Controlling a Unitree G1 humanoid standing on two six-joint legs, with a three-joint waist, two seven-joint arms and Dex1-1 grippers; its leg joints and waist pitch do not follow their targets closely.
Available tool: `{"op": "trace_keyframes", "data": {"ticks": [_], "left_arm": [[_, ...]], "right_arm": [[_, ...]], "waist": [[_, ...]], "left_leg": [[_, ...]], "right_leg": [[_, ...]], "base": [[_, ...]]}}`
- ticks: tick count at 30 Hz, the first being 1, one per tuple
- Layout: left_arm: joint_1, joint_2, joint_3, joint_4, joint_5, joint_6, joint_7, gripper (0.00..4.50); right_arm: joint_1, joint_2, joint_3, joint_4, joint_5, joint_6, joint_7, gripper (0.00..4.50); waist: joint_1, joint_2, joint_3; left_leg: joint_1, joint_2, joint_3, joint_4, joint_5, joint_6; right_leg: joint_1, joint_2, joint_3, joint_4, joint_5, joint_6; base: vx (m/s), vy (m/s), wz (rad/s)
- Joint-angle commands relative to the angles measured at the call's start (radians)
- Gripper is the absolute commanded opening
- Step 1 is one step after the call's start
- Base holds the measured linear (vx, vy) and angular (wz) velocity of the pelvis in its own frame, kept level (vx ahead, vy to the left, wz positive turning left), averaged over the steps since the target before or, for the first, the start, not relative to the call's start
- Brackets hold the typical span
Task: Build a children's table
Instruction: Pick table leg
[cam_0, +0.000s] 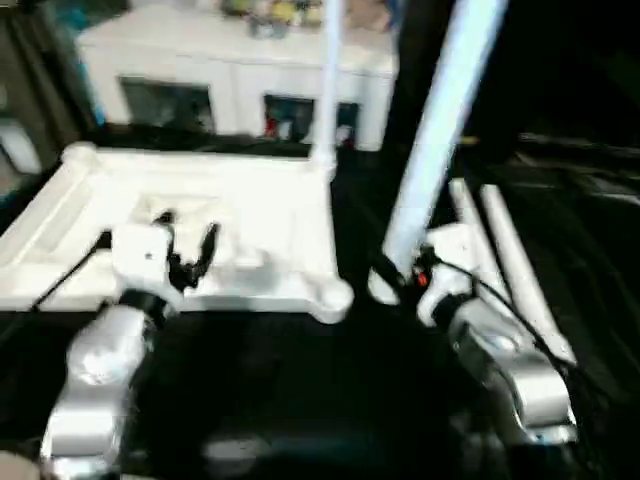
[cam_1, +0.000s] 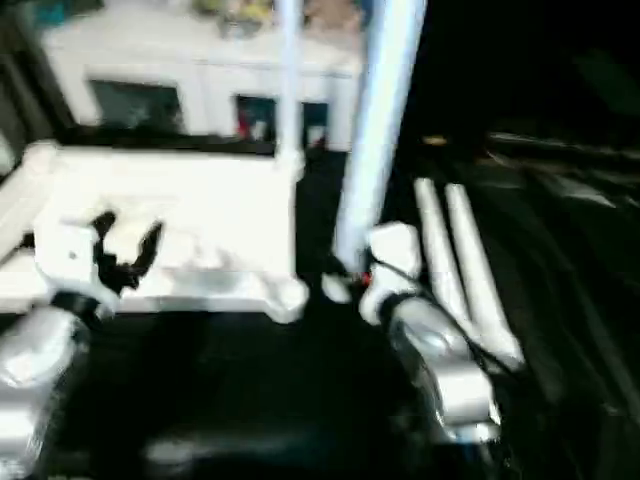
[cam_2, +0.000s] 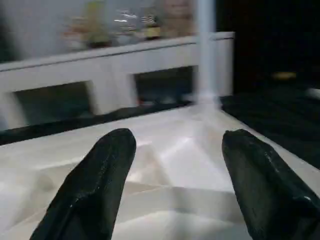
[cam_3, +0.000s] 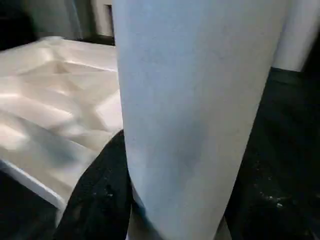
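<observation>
On the black surface (cam_0: 300, 380), right claw (cam_0: 395, 275) clamps an upright leg (cam_0: 440, 130); left claw (cam_0: 190, 250) spread above tabletop (cam_0: 270, 210).

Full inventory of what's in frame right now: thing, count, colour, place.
tabletop: 1, white, upside down with ribbed underside up, on the dark surface, left of centre
standing leg: 1, white, upright in the tabletop's far right corner socket
held leg: 1, white, near upright, just right of the tabletop's near right corner
loose legs: 2, white, lying side by side on the dark surface at right
cabinet: 1, white with glass doors, behind the tabletop, small items on top
work surface: 1, black, under everything
left gripper: 1, black fingers, open, over the tabletop
right gripper: 1, black fingers, closed on the held leg's lower end
forearms: 2, silver, bottom of the head views
</observation>
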Motion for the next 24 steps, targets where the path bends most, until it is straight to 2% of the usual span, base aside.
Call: {"op": "trace_keyframes", "data": {"ticks": [1,2,3,4,5,6,7,8,9,10,11,12,13,14,15,16,17,18,20,22,23,24], "left_arm": [[-0.058,0.063,-0.058,0.056,-0.047,0.021,-0.202,3.55],[-0.064,0.071,-0.063,0.063,-0.051,0.026,-0.224,3.55],[-0.120,0.118,-0.097,0.126,-0.062,0.039,-0.340,3.62],[-0.146,0.133,-0.110,0.156,-0.058,0.037,-0.377,3.65],[-0.146,0.133,-0.110,0.156,-0.058,0.037,-0.377,3.74],[-0.210,0.143,-0.137,0.238,-0.023,0.011,-0.402,3.87],[-0.245,0.146,-0.156,0.283,-0.005,0.005,-0.421,3.96],[-0.282,0.149,-0.176,0.337,0.013,-0.014,-0.446,4.01],[-0.317,0.151,-0.197,0.391,0.029,-0.037,-0.481,4.08],[-0.317,0.151,-0.197,0.391,0.029,-0.037,-0.481,4.08],[-0.371,0.147,-0.223,0.483,0.050,-0.097,-0.537,4.08],[-0.406,0.139,-0.232,0.549,0.050,-0.126,-0.574,4.08],[-0.423,0.137,-0.236,0.581,0.047,-0.134,-0.592,4.08],[-0.447,0.131,-0.242,0.627,0.046,-0.147,-0.608,4.08],[-0.460,0.129,-0.245,0.651,0.044,-0.151,-0.615,4.08],[-0.486,0.125,-0.256,0.703,0.045,-0.151,-0.647,4.08],[-0.497,0.124,-0.262,0.725,0.046,-0.150,-0.663,4.08],[-0.509,0.121,-0.270,0.749,0.048,-0.150,-0.683,4.08],[-0.533,0.114,-0.289,0.806,0.061,-0.157,-0.723,4.08],[-0.551,0.104,-0.302,0.854,0.078,-0.170,-0.735,3.81],[-0.579,0.084,-0.299,0.924,0.089,-0.185,-0.717,3.69],[-0.593,0.073,-0.293,0.956,0.093,-0.192,-0.697,3.69]], "right_arm": [[-0.017,-0.027,-0.031,0.005,0.029,0.017,0.039,1.95],[-0.019,-0.030,-0.032,0.007,0.032,0.018,0.043,1.95],[-0.040,-0.048,-0.043,0.026,0.043,0.022,0.074,1.95],[-0.049,-0.057,-0.046,0.036,0.046,0.022,0.086,1.95],[-0.049,-0.057,-0.046,0.036,0.046,0.022,0.086,1.95],[-0.068,-0.072,-0.053,0.055,0.048,0.015,0.102,1.95],[-0.078,-0.078,-0.058,0.064,0.055,0.020,0.113,1.95],[-0.087,-0.089,-0.057,0.071,0.064,0.024,0.128,1.95],[-0.094,-0.104,-0.049,0.074,0.064,0.022,0.148,1.95],[-0.094,-0.104,-0.049,0.074,0.064,0.022,0.148,1.95],[-0.104,-0.131,-0.038,0.081,0.058,0.015,0.175,1.95],[-0.108,-0.148,-0.037,0.085,0.056,0.013,0.189,1.95],[-0.109,-0.155,-0.038,0.085,0.058,0.016,0.196,1.95],[-0.107,-0.167,-0.039,0.083,0.061,0.020,0.209,1.95],[-0.105,-0.174,-0.039,0.080,0.064,0.023,0.216,1.95],[-0.099,-0.191,-0.040,0.073,0.061,0.022,0.234,1.95],[-0.096,-0.197,-0.042,0.070,0.062,0.024,0.241,1.95],[-0.093,-0.204,-0.042,0.066,0.062,0.025,0.247,1.95],[-0.085,-0.217,-0.041,0.056,0.061,0.029,0.254,1.95],[-0.080,-0.225,-0.036,0.050,0.058,0.030,0.257,1.95],[-0.075,-0.234,-0.029,0.046,0.055,0.029,0.260,1.95],[-0.074,-0.237,-0.027,0.044,0.053,0.030,0.260,1.95]], "waist": [[-0.004,0.010,-0.059],[-0.001,0.009,-0.056],[0.003,0.008,-0.045],[0.003,0.008,-0.038],[0.000,0.006,-0.034],[-0.002,0.000,-0.027],[-0.001,0.005,-0.020],[0.001,0.009,-0.018],[0.000,0.005,-0.021],[0.001,0.002,-0.021],[0.000,0.013,-0.026],[0.002,0.008,-0.025],[0.006,0.005,-0.030],[0.005,0.019,-0.031],[0.005,0.017,-0.033],[0.003,0.023,-0.034],[0.003,0.027,-0.039],[0.002,0.024,-0.039],[0.002,0.033,-0.045],[0.003,0.035,-0.047],[0.002,0.044,-0.047],[0.000,0.040,-0.047]], "left_leg": [[0.041,0.084,-0.021,-0.070,0.374,0.041],[0.031,0.082,-0.017,-0.079,0.302,0.028],[0.029,0.089,-0.011,-0.097,0.118,-0.002],[0.035,0.092,-0.006,-0.112,-0.060,-0.032],[0.040,0.093,-0.002,-0.120,-0.137,-0.046],[0.041,0.098,0.005,-0.132,-0.232,-0.058],[0.052,0.101,0.009,-0.138,-0.311,-0.071],[0.055,0.104,0.011,-0.141,-0.343,-0.080],[0.055,0.106,0.012,-0.142,-0.338,-0.083],[0.050,0.107,0.012,-0.144,-0.319,-0.079],[0.045,0.111,0.013,-0.143,-0.271,-0.081],[0.044,0.108,0.016,-0.143,-0.266,-0.073],[0.049,0.107,0.023,-0.137,-0.243,-0.069],[0.043,0.109,0.024,-0.136,-0.230,-0.070],[0.039,0.112,0.021,-0.136,-0.217,-0.069],[0.038,0.111,0.024,-0.132,-0.200,-0.065],[0.035,0.111,0.024,-0.127,-0.168,-0.057],[0.033,0.110,0.027,-0.125,-0.144,-0.048],[0.027,0.108,0.030,-0.114,-0.065,-0.020],[0.027,0.109,0.031,-0.111,-0.054,-0.004],[0.027,0.108,0.031,-0.109,-0.058,0.002],[0.029,0.109,0.034,-0.108,-0.066,0.003]], "right_leg": [[0.013,-0.087,0.043,-0.034,0.302,-0.141],[0.024,-0.093,0.044,-0.038,0.272,-0.144],[0.022,-0.103,0.048,-0.050,0.174,-0.152],[0.023,-0.109,0.052,-0.060,0.060,-0.161],[0.020,-0.109,0.054,-0.067,-0.002,-0.168],[0.024,-0.118,0.056,-0.079,-0.103,-0.172],[0.015,-0.126,0.059,-0.091,-0.225,-0.167],[0.015,-0.135,0.063,-0.103,-0.311,-0.155],[0.016,-0.135,0.063,-0.104,-0.315,-0.150],[0.020,-0.136,0.064,-0.105,-0.304,-0.142],[0.023,-0.133,0.062,-0.096,-0.218,-0.143],[0.023,-0.131,0.062,-0.100,-0.216,-0.140],[0.021,-0.132,0.064,-0.097,-0.189,-0.152],[0.025,-0.135,0.063,-0.096,-0.165,-0.162],[0.029,-0.136,0.061,-0.090,-0.143,-0.170],[0.026,-0.131,0.059,-0.087,-0.101,-0.185],[0.032,-0.133,0.058,-0.078,-0.052,-0.205],[0.033,-0.132,0.058,-0.079,-0.025,-0.211],[0.035,-0.128,0.055,-0.065,0.094,-0.236],[0.035,-0.127,0.053,-0.063,0.132,-0.248],[0.034,-0.125,0.051,-0.066,0.141,-0.254],[0.035,-0.123,0.051,-0.066,0.147,-0.260]], "base": [[0.000,0.000,0.00],[0.000,0.000,0.00],[-0.051,0.024,-0.04],[-0.072,0.004,0.02],[-0.072,0.004,0.02],[-0.080,-0.009,0.04],[-0.077,-0.011,0.02],[-0.077,-0.011,0.02],[-0.066,-0.010,-0.02],[0.000,0.000,0.00],[0.000,0.000,0.00],[0.000,0.000,0.00],[0.000,0.000,0.00],[0.000,0.000,0.00],[0.000,0.000,0.00],[0.000,0.000,0.00],[0.000,0.000,0.00],[0.000,0.000,0.00],[0.000,0.000,0.00],[0.000,0.000,0.00],[0.000,0.000,0.00],[0.000,0.000,0.00]]}}
